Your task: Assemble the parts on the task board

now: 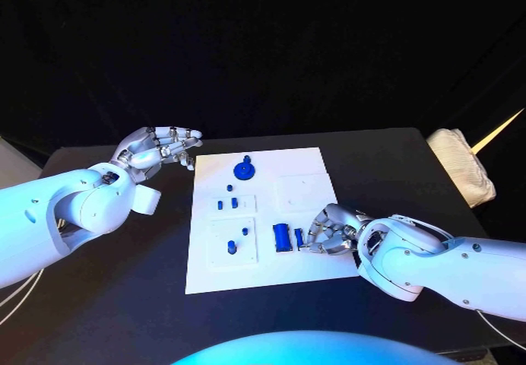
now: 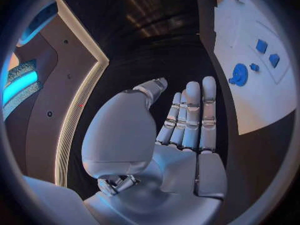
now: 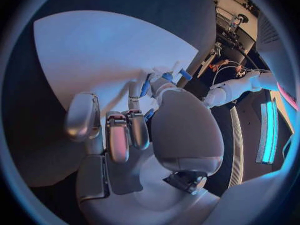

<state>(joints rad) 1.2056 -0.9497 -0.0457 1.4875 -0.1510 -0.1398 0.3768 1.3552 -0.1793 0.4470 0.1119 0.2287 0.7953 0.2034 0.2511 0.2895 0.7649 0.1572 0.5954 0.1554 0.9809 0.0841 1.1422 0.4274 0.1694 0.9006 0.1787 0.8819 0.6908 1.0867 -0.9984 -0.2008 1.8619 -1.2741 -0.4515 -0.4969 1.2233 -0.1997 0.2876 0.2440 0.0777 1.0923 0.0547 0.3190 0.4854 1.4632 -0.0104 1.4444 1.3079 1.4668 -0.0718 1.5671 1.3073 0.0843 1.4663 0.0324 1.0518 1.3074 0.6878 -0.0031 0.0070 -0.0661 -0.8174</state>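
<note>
- The left hand point(image 1: 163, 146), upper left of the head view, holds nothing; its fingers are apart and lightly curved, hovering above the black counter point(image 1: 109, 304) just off the task board's point(image 1: 302, 163) top left corner.
- Blue parts point(image 1: 245, 169) lie on the board, mid-frame.
- The right hand point(image 1: 332, 230), lower right, curls down at the board's right edge beside an upright blue part point(image 1: 282, 237); whether it grips anything I cannot tell.
- A pale cloth point(image 1: 463, 173) lies at the counter's right edge.

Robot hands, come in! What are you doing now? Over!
Left hand open, off the task board. Right hand above the board, fingers at the blue parts; grip unclear. Nothing in the way.
</note>
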